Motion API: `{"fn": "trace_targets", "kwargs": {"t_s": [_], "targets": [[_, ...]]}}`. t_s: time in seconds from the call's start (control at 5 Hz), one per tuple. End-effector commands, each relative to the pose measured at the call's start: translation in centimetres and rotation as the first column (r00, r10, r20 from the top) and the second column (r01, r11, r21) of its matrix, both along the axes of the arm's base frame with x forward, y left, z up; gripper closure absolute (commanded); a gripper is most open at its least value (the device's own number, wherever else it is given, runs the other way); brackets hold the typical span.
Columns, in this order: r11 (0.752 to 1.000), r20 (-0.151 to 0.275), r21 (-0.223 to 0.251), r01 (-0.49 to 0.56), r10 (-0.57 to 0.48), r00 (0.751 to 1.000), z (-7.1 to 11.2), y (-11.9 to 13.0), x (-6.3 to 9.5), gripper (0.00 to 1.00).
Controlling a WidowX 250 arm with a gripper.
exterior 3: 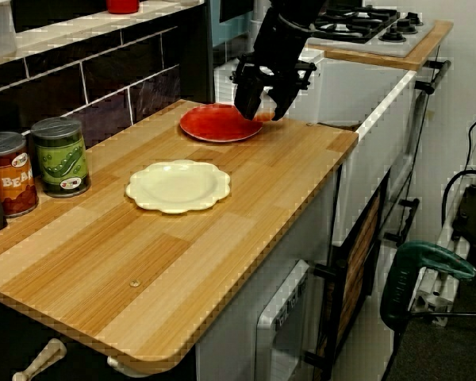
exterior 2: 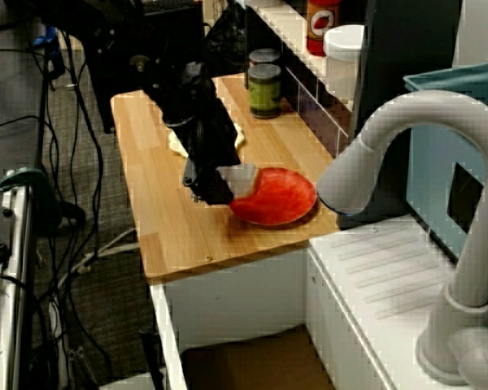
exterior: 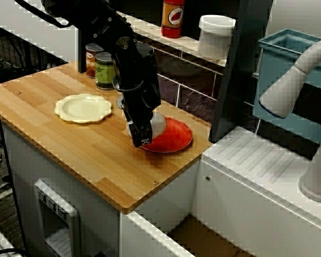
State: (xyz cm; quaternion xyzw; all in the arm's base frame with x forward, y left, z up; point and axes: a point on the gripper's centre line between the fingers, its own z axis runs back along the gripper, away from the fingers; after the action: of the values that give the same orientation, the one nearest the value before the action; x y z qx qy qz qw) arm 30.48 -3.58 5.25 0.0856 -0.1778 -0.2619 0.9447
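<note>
Gripper: you are working with the gripper (exterior 3: 263, 111) hanging low beside the red plate (exterior: 176, 136). In the view along the counter its fingers are standing apart with red showing between the tips. I cannot tell whether they are pressing on anything.

Grey piece: a pale grey thing (exterior: 159, 124) is between the gripper's fingers, at the plate's edge. I cannot make out what it is, and the arm is hiding it in the view along the counter.

Red plate: it is lying just beside the gripper, close to the sink-side end of the counter (exterior: 96, 155).

Handling: I judge you are best off moving slowly and straight up or down here. A fingertip catching the shallow rim could tip or slide the plate towards the counter's end. Be checking the view from the sink side for where the grey piece is sitting against the fingers.

Clearance: the cream plate (exterior: 83, 107) is lying well apart, off to the gripper's side. The green can (exterior: 104, 70) and the red can (exterior: 91, 59) are standing behind it by the wall.
</note>
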Motion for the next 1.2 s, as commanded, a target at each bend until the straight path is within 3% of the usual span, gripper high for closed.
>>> {"fn": "trace_targets", "kwargs": {"t_s": [0.0, 0.4, 0.6, 1.0], "targets": [[1.0, 0.126, 0.029, 0.006, -0.01, 0.992, 1.7, 0.5, 0.7, 1.0], [0.998, 0.177, 0.062, -0.022, 0.011, 0.984, 1.4, 0.3, 1.7, 1.0], [0.995, 0.175, 0.085, -0.048, 0.033, 0.984, 1.0, 0.4, 2.2, 0.0], [0.994, 0.175, 0.098, -0.051, 0.033, 0.984, 1.4, 1.2, 2.2, 0.0]]}}
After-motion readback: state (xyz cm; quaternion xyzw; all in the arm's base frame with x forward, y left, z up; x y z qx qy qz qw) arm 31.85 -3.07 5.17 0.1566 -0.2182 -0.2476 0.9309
